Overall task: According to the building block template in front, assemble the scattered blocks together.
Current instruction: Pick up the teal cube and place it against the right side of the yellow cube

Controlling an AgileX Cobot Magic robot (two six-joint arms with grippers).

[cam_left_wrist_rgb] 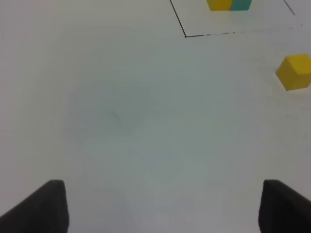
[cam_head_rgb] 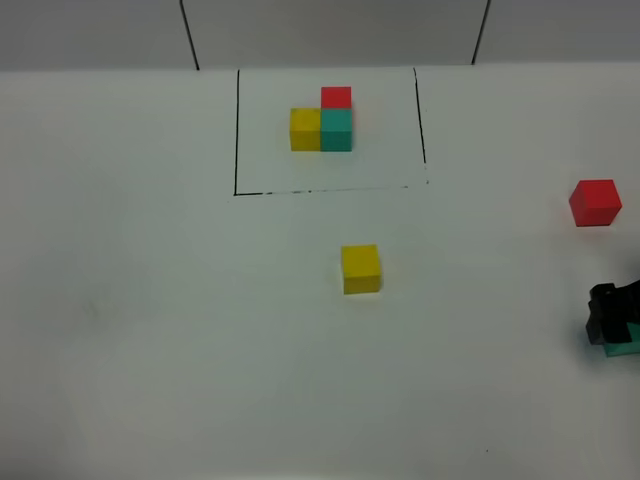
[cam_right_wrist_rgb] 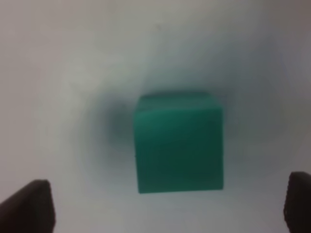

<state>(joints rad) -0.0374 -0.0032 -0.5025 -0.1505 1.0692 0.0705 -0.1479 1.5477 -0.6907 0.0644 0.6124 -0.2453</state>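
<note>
The building block template (cam_head_rgb: pixel 322 125) is a cluster of yellow, teal and red cubes inside a thin black outline at the far middle; part of it shows in the left wrist view (cam_left_wrist_rgb: pixel 228 5). The loose yellow cube (cam_head_rgb: pixel 360 268) sits mid-table and also shows in the left wrist view (cam_left_wrist_rgb: pixel 295 72). The loose red cube (cam_head_rgb: pixel 595 202) sits at the far right. The teal cube (cam_right_wrist_rgb: pixel 179 143) lies on the table just ahead of my open right gripper (cam_right_wrist_rgb: pixel 165 206), which half hides it in the high view (cam_head_rgb: pixel 625 348). My left gripper (cam_left_wrist_rgb: pixel 163 208) is open and empty over bare table.
The black outline (cam_head_rgb: pixel 237 130) frames the template; its front line shows in the left wrist view (cam_left_wrist_rgb: pixel 214 34). The white table (cam_head_rgb: pixel 150 330) runs to a wall at the back. My right gripper (cam_head_rgb: pixel 612 322) sits at the right edge of the high view.
</note>
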